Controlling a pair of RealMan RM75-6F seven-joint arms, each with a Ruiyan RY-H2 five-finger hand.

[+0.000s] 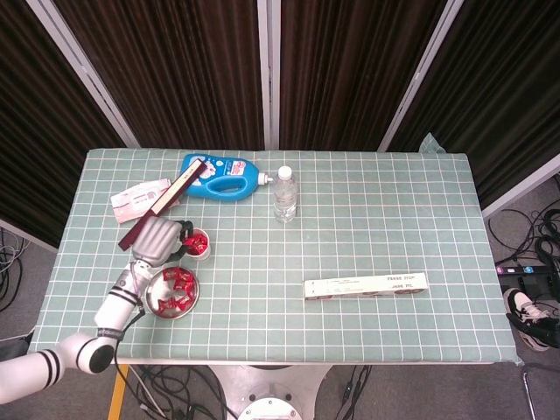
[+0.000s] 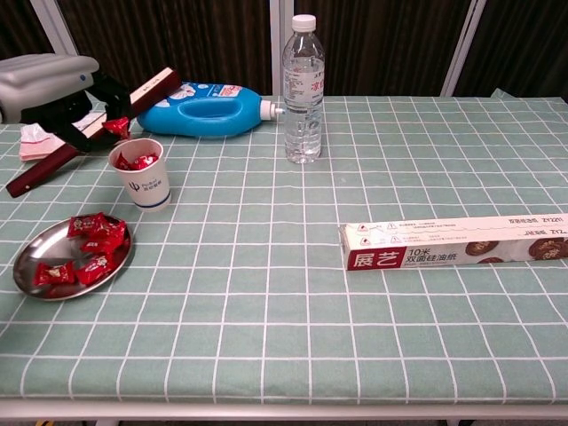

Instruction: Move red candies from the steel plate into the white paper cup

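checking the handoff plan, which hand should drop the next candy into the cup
Left. The left hand already pinches a red candy just above the white paper cup, beside the steel plate. The right hand shows in neither view.

Evenly and brightly lit from overhead, with only faint, soft shadows under the bottle (image 2: 303,89) and box (image 2: 454,241); dark behind the curtains (image 1: 350,70). Sharp in both views; slight glare on the plate (image 2: 27,257); mild softness at the left hand (image 2: 62,89).
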